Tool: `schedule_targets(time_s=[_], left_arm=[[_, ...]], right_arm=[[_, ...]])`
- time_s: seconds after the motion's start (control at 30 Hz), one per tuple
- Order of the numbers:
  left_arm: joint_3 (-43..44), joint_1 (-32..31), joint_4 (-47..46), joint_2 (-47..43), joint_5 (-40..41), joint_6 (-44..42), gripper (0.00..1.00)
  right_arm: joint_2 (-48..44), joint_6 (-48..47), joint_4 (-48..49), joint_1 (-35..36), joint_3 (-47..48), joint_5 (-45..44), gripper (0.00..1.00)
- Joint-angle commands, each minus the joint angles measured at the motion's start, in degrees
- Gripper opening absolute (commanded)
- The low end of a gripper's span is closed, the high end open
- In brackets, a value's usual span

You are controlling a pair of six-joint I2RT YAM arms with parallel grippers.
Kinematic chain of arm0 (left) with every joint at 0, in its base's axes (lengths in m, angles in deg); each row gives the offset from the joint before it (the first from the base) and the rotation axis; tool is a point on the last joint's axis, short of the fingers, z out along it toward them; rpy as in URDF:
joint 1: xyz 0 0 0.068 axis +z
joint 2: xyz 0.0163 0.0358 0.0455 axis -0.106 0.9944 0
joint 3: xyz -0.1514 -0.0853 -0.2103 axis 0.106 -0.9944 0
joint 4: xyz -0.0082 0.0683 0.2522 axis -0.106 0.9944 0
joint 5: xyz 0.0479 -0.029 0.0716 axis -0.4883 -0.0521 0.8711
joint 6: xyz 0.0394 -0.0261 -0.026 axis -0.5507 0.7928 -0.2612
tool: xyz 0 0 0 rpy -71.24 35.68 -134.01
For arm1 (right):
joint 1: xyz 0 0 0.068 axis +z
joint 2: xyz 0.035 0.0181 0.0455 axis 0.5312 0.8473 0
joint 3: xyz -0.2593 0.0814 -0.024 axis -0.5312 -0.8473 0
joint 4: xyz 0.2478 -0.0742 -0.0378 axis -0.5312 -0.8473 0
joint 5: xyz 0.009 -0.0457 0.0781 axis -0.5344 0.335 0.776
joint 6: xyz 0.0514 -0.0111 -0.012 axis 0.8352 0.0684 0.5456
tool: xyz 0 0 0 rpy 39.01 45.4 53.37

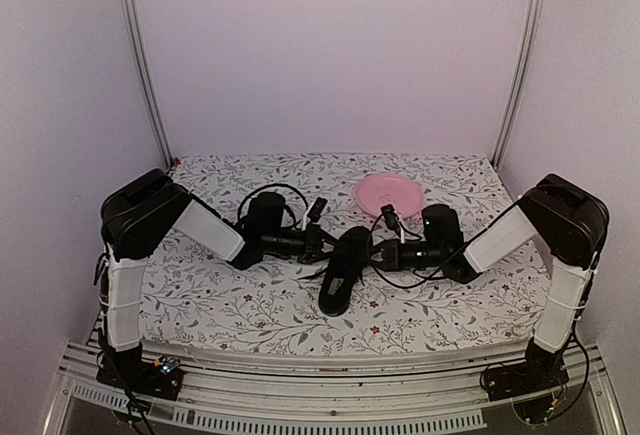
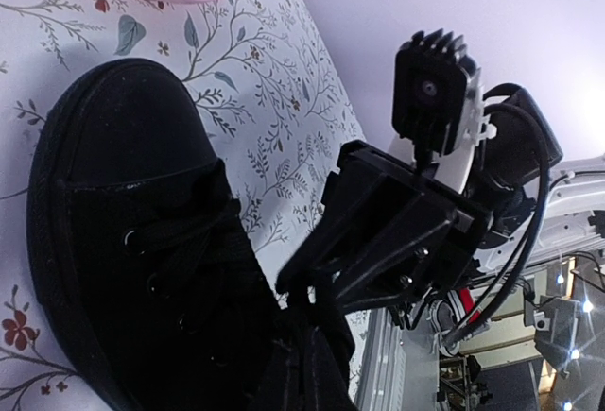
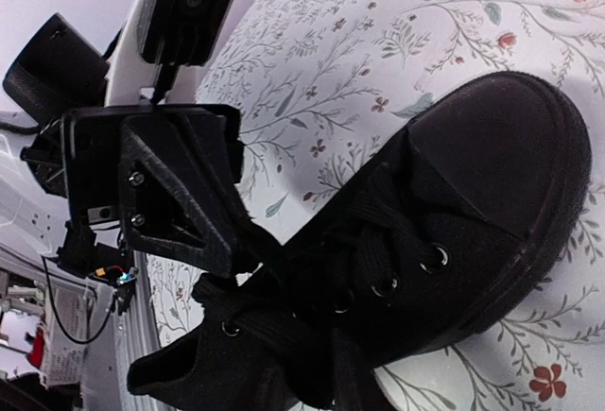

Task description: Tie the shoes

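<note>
- Shoe (image 1: 343, 273) sits on the floral cloth (image 1: 250, 305), just on the arm-base side of the pink plate (image 1: 388, 195) and a bit left of it. Toe points toward the plate, sole is down, shoe is upright.
- L gripper (image 1: 325, 244) is at the shoe's lace area, on the side away from the plate's centre. R gripper (image 1: 377, 251) is opposite it, directly on the near side of the plate. Both tips meet over the upper eyelets.
- Claw state, L: in the R wrist cam the fingers taper to a point at the laces (image 3: 378, 260), but it's black on black. It's closed, but I can't tell whether it's pinching a lace.
- Claw state, R: same in the L wrist cam. The tip is buried in the lace zone, but it's closing.
- Done so far, as I read it: laces are threaded through the eyelets (image 3: 434, 258), the shoe is positioned and both arms are on station.
- Not done: I see no bow or knot in any cam. Laces near the tongue look slack and bunched, not cinched.
- Est. progress: early. Cross-over, loop and pull-tight are all still ahead.
- Caveat: the upper laces are hidden under the grippers, so a first half-knot could be there unseen.
</note>
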Motion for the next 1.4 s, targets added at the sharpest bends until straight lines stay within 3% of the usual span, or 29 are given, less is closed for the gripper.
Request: schedule_targets(time_s=[0.0, 0.37, 1.37], left_arm=[[-0.75, -0.62, -1.52, -0.39, 0.46, -0.41, 0.0], [-3.72, -0.49, -0.53, -2.86, 2.77, -1.62, 0.0], [-19.28, 3.24, -7.42, -12.51, 13.21, 1.15, 0.0]], right_arm=[[0.14, 0.14, 1.38, -0.23, -0.22, -1.08, 0.04], [-2.41, 1.85, 0.57, -6.17, -6.43, -5.14, 0.02], [-3.11, 2.41, 0.3, -10.39, -11.07, -7.68, 0.02]])
